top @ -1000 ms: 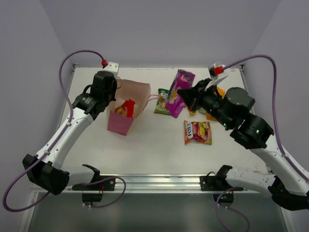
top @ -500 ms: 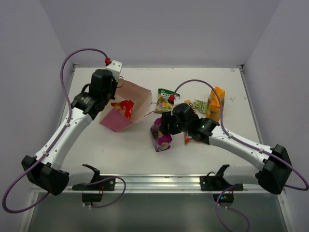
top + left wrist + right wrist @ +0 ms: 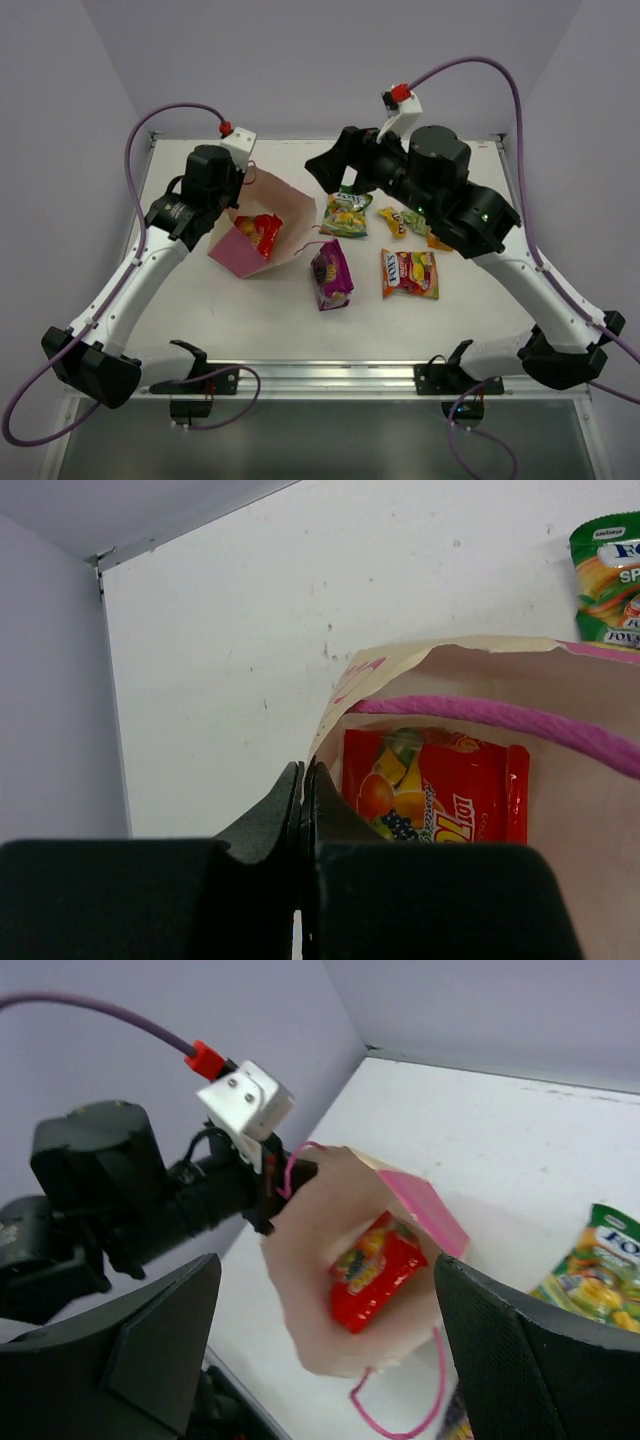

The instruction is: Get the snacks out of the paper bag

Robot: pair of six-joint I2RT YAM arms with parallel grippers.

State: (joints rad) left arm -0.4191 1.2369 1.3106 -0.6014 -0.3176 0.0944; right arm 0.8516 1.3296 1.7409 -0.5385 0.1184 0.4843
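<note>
The pink paper bag (image 3: 244, 256) leans to the right, mouth up, showing its tan inside (image 3: 312, 1260). My left gripper (image 3: 236, 196) is shut on the rim (image 3: 303, 776) at the bag's back left corner. One red snack packet (image 3: 263, 232) (image 3: 432, 788) (image 3: 378, 1270) lies inside. My right gripper (image 3: 330, 172) hangs open and empty above the table, right of the bag, with the bag's mouth between its fingers (image 3: 152, 1340) in its wrist view. On the table lie a magenta-purple packet (image 3: 331, 272), a green one (image 3: 348, 213) and a red-yellow one (image 3: 409, 272).
Small yellow (image 3: 391, 220) and green (image 3: 415, 222) candy packs lie under the right arm, with an orange packet (image 3: 437, 241) partly hidden behind it. The bag's pink cord handle (image 3: 312, 232) trails toward the green packet. Walls close in the table at back and sides.
My right gripper set the magenta-purple packet down in front of the green one, opened, and rose back toward the bag. The left gripper tipped the bag to the right.
</note>
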